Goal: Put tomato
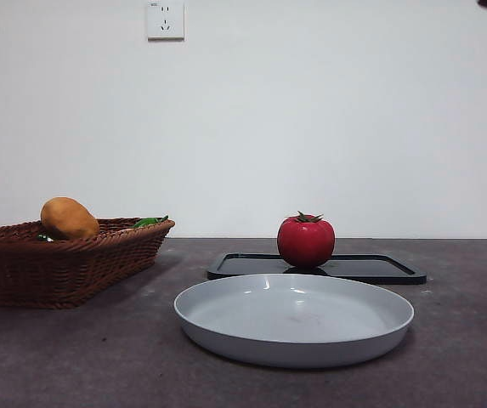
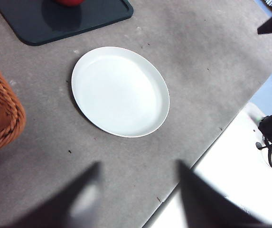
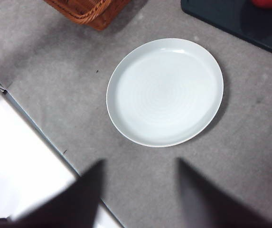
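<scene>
Nearest the front camera sits an empty grey plate; just behind it, toward 12 o'clock, the tomato stands upright on a black tray. At 9 o'clock, a wicker basket holds an orange-yellow fruit and, probably, something green. Both the left gripper and right gripper hover high, jaws spread, holding nothing. Being round and glossy, the tomato could squirt from an off-centre pinch and roll away.

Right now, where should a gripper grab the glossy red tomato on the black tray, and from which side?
Probably from above, jaws closing across the widest middle of the round glossy red tomato. It stands upright on the flat black tray, green stem up, with open space around it. The shallow grey plate lies in front, apart. Both grippers are open, holding nothing.
</scene>
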Motion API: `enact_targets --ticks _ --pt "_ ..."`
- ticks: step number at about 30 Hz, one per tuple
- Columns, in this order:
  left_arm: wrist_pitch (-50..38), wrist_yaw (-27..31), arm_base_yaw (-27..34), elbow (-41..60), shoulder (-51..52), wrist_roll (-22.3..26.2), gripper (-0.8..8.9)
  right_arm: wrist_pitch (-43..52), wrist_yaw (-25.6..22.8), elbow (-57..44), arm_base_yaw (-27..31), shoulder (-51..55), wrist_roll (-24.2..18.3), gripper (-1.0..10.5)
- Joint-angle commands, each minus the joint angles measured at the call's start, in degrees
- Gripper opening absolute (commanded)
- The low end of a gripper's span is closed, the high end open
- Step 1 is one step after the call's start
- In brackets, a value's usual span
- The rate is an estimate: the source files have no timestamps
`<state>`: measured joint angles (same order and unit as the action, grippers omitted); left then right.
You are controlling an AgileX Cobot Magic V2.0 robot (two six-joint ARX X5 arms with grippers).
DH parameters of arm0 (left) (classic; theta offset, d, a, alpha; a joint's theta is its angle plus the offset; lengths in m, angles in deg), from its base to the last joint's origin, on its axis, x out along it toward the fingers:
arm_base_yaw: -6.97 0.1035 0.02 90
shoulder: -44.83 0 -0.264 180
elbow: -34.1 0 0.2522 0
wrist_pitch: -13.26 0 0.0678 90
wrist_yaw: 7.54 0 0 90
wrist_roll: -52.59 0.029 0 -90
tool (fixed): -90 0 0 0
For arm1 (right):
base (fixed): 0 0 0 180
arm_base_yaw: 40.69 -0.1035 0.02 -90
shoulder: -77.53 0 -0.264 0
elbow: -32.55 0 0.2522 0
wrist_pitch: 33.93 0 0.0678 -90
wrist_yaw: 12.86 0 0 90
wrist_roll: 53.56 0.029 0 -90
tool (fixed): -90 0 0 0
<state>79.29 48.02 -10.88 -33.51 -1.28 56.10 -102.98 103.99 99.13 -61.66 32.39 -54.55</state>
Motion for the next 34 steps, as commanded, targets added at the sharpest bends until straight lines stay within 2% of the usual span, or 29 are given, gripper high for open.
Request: enact_targets --ticks 1,34 --pt "-0.4 -0.1 -0.2 -1.0 -0.3 0.3 0.08 1.0 0.2 0.4 -0.3 -0.4 0.5 0.1" --pt "-1.1 -0.1 -0.2 -1.0 -0.3 0.3 0.08 3.0 0.2 0.4 -0.3 -0.4 0.5 0.1"
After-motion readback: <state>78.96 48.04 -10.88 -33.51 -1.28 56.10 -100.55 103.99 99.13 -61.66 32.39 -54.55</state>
